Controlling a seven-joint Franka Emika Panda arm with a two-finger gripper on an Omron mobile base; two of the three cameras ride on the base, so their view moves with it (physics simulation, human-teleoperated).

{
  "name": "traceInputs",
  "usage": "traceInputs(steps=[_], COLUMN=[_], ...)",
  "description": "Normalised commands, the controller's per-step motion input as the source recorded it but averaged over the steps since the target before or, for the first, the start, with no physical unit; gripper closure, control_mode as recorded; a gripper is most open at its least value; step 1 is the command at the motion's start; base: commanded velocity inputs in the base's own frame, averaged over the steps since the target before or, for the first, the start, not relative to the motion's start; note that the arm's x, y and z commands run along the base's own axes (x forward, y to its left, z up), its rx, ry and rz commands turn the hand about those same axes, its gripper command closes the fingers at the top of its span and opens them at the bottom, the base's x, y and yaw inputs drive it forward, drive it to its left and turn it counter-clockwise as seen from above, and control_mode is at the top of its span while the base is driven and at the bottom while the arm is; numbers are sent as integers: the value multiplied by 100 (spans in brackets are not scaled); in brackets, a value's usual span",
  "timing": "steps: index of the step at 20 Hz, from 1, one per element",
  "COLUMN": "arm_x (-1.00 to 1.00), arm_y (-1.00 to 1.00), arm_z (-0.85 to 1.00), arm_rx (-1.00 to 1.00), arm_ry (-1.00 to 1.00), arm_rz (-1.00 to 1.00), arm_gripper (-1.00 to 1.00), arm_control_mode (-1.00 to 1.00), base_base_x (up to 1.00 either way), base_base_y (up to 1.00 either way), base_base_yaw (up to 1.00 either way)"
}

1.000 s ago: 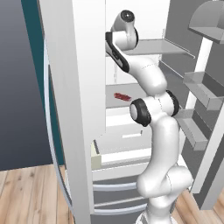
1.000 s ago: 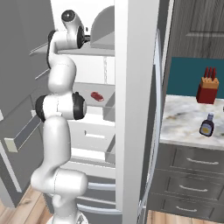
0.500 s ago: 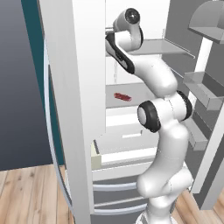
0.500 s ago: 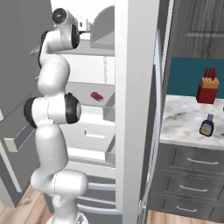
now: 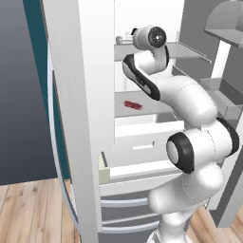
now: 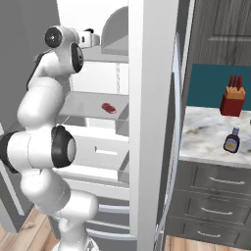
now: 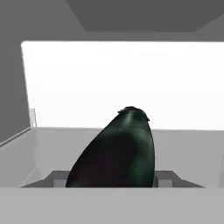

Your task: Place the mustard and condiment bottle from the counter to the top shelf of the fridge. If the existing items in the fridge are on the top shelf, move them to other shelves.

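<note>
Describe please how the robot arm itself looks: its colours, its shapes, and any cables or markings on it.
The arm is made of smooth, rounded, glossy white segments. Its joints are dark: black round caps with grey centres at the elbow and near the wrist, and a black band along one upper link. No cables or markings can be seen. Its gripper's fingers look small and grey.

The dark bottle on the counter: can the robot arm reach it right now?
Probably not. The arm is up at the top shelf with a dark rounded thing between its jaws, and the fridge wall stands before the condiment bottle.
</note>
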Motion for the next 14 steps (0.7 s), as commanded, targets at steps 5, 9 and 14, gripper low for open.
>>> traceInputs(steps=[5, 9, 14], arm_x=[-100, -100, -100], arm_y=[-28, -21, -30], arm_z=[90, 32, -46], arm_rx=[0, -1, -1], arm_ry=[3, 12, 3], arm_rz=[-2, 0, 0], arm_gripper=[100, 100, 100], arm_control_mode=[-100, -100, -100], base_base_x=[0, 0, 0], base_base_y=[0, 0, 0], base_base_yaw=[0, 0, 0])
